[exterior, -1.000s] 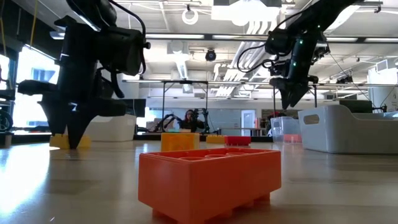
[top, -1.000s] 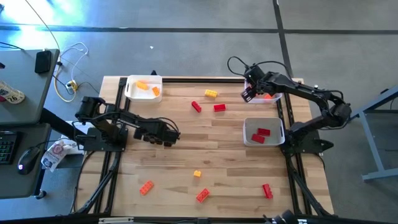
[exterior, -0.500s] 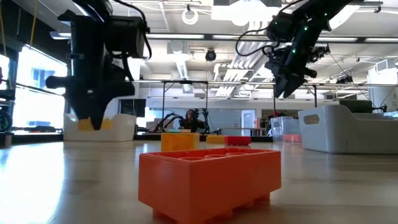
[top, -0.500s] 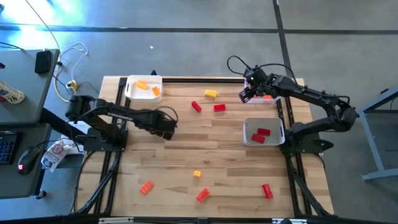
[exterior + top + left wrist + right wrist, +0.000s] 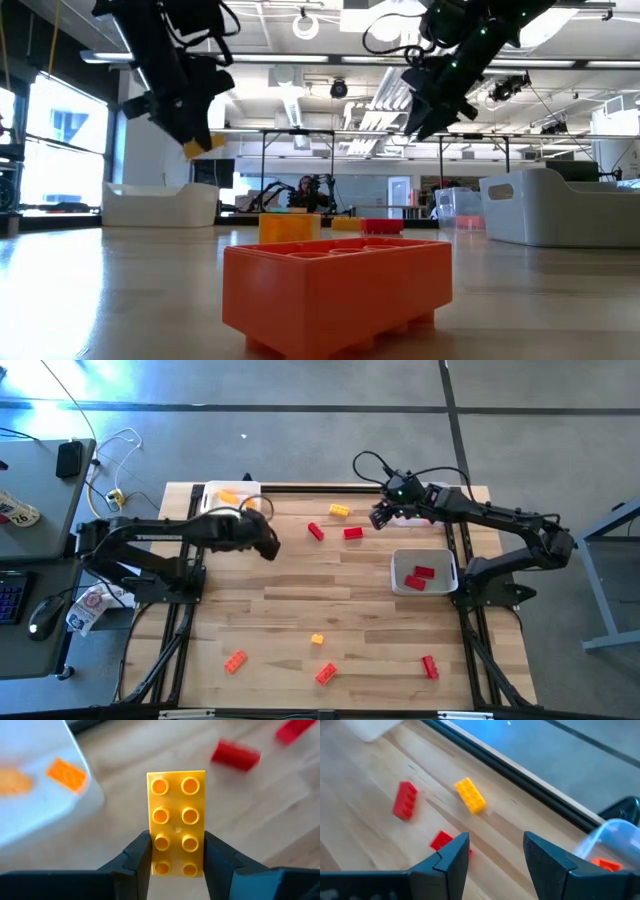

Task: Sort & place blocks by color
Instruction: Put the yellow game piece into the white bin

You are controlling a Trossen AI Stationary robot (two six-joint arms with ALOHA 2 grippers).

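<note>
My left gripper (image 5: pixel 264 544) hangs above the table beside the white tray (image 5: pixel 212 509), which holds orange blocks (image 5: pixel 229 497), and it is shut on a yellow block (image 5: pixel 176 815). The block also shows in the low view (image 5: pixel 203 144). My right gripper (image 5: pixel 379 517) is open and empty, in the air above the far middle of the table. Below and ahead of it lie a yellow block (image 5: pixel 470 796) and two red blocks (image 5: pixel 405 800) (image 5: pixel 442 841). More blocks lie flat near the near edge: yellow (image 5: pixel 317 640), orange (image 5: pixel 235 661) (image 5: pixel 326 674) and red (image 5: pixel 430 667). My left gripper pinches the yellow block between its two fingers (image 5: pixel 137 855), which are on the long sides at one short end (image 5: pixel 176 864). The rest of the block sticks out past the fingertips, studs facing the wrist camera. The fingers slant down from the table's left. The block is lifted clear.
A white tray (image 5: pixel 400 588) with red blocks (image 5: pixel 420 576) sits at the right edge. A clear tray (image 5: pixel 615 840) holding an orange block (image 5: pixel 603 864) stands at the far right corner. A large orange block (image 5: pixel 335 290) lies close to the low camera. Bare wood spans the table's middle.
My left gripper rose from the table with the yellow block, lifting it clear, and moved toward the far edge, up beside the white tray. My right gripper moved from the clear tray toward the table's left and tipped over.
</note>
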